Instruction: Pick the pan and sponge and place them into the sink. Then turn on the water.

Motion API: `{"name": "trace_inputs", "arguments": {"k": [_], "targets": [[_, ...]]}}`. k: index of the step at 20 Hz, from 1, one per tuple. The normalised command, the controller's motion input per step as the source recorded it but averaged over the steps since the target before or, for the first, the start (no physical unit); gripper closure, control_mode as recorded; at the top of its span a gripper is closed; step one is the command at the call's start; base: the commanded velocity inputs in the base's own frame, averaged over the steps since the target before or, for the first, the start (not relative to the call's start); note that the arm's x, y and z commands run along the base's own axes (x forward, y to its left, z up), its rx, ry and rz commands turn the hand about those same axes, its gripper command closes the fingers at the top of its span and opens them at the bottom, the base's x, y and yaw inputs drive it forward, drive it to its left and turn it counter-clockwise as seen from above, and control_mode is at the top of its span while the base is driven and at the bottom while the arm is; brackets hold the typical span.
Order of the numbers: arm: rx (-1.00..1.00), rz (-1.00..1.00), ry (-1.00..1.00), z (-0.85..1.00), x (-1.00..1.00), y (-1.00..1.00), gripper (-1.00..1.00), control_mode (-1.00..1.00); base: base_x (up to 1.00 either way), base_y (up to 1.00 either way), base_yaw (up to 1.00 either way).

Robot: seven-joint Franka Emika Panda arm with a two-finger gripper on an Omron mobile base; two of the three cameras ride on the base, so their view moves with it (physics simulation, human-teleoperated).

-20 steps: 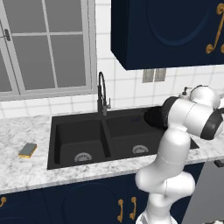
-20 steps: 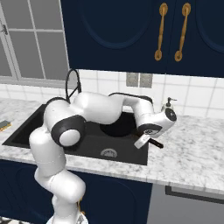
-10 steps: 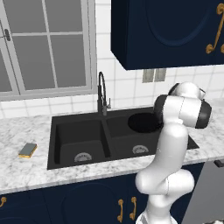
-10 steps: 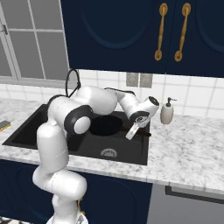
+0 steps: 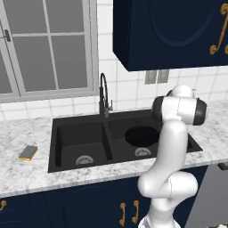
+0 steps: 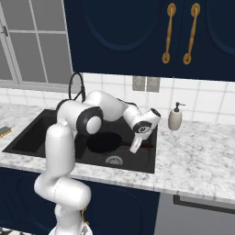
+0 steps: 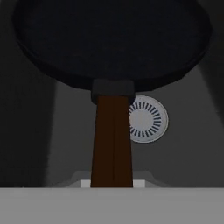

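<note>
- The round, shallow, matte black pan is held over the right basin of the large matte black double-basin sink, above the round silvery drain grate of that basin.
- The two-finger gripper is closed on the brown handle of the pan; in the hand view the handle runs straight up from the fingertips to the pan body.
- Whether the pan already touches the basin floor cannot be told from the pictures; it seems to hang a little above it.
- To do this step well, the pan should be lowered straight down until it rests on the sink floor, and it should be kept level so that it does not slide off the grip.
- The handle should be kept inside the sink rim; a knock against the rim could tilt the pan.
- The jaws should be opened only when the pan is supported from below.
- The small flat yellow sponge with a grey-green top layer lies on the marble counter, well to the left of the sink, not yet moved.
- The tall slim black gooseneck faucet stands behind the sink, at the divider; no water is seen.
</note>
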Motion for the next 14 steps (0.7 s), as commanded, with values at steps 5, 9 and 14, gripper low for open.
{"name": "trace_inputs", "arguments": {"k": [5, 9, 14], "targets": [[0.0, 0.17, 0.01, -0.45, 0.18, 0.28, 1.0, -1.0, 0.0, 0.0, 0.0], [0.0, 0.12, 0.0, -0.45, 0.18, 0.17, 1.0, -1.0, 0.0, 0.0, 0.0], [0.0, 0.06, 0.0, -0.51, 0.1, 0.09, 1.0, -1.0, 0.0, 0.0, 0.0]]}}
